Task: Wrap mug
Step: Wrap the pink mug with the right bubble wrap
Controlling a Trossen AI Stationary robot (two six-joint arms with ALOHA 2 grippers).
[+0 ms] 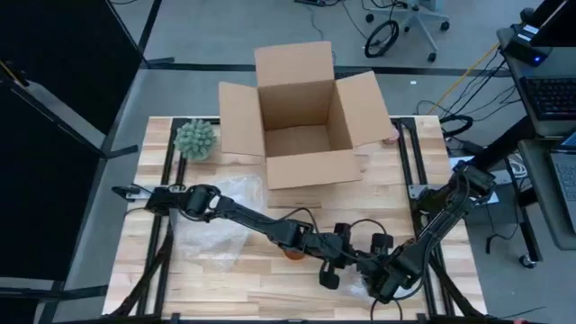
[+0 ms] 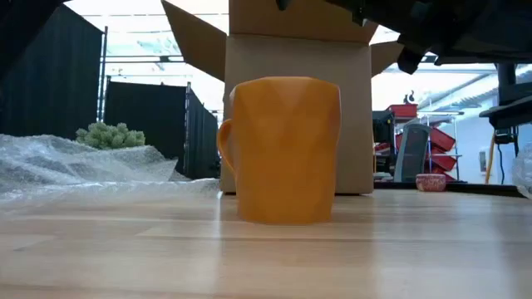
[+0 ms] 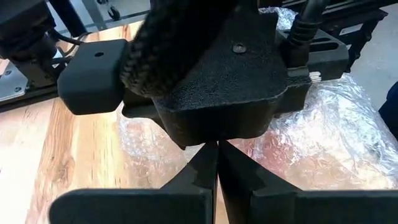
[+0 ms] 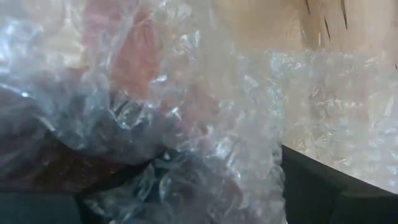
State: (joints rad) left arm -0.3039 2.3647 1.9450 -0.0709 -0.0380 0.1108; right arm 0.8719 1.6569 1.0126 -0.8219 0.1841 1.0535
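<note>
Standing bare on the surface, the orange mug is unwrapped; the left gripper is closed on nothing, and the right gripper clutches bubble wrap.

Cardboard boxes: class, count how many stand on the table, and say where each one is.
1. The open cardboard box stands at the table's far edge, flaps spread, beside the green plant. In the low view it rises directly behind the orange mug. Others could be hidden behind it.
</note>
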